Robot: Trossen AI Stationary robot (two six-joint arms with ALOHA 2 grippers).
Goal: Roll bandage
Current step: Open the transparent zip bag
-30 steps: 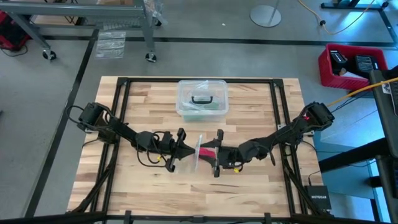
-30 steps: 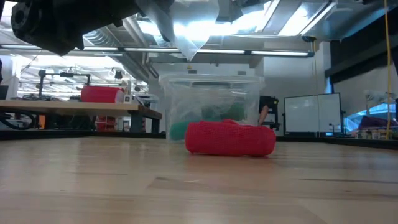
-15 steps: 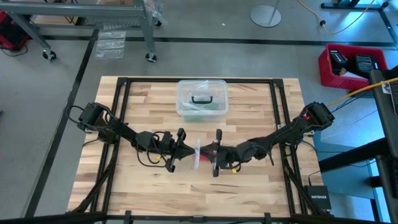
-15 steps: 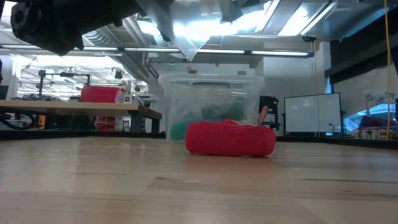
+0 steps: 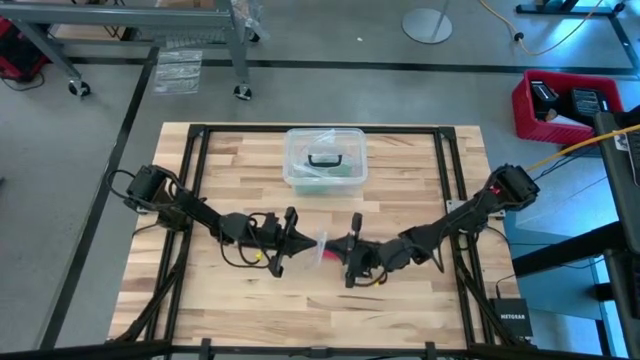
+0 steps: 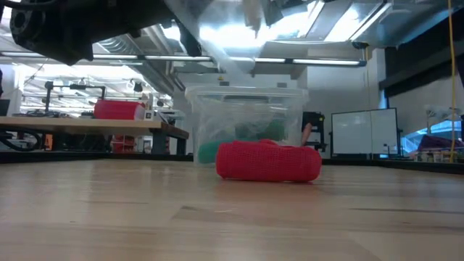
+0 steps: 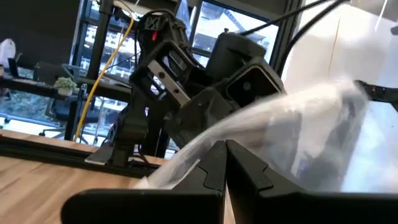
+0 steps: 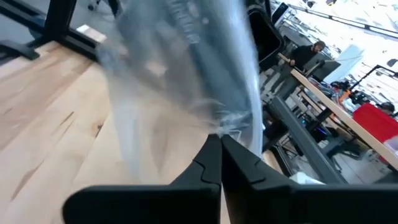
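The bandage [image 6: 268,161] is a short red roll lying on its side on the wooden table, in front of the clear box; from above only a bit of red [image 5: 330,258] shows under the grippers. A small clear plastic bag [image 5: 319,241] hangs in the air over it, also seen from table height [image 6: 225,36]. My left gripper [image 5: 303,243] is shut on the bag from the left, and my right gripper [image 5: 333,245] is shut on it from the right. Neither gripper touches the bandage. My left gripper pinches the clear bag's film [image 7: 249,134] between its two fingers, coming roughly level from the table's left. The bag is lifted clear of the table. One layer or several, I cannot tell. My right gripper pinches the bag's film [image 8: 211,118] between its two fingertips, coming roughly level from the table's right, opposite the left gripper. The bag stays clear of the table and of the bandage.
A clear plastic box with a black handle [image 5: 324,158] stands at the table's far middle, just behind the bandage [image 6: 246,119]. Black frame rails [image 5: 195,180] run along the table's left and right sides. Bare wood lies toward the near edge.
My right gripper has shut on the clear bag and has moved a little down while tipping. The bag, which stood as a flat sheet held by the left gripper alone, is now bunched between the two grippers. The bandage has not moved.
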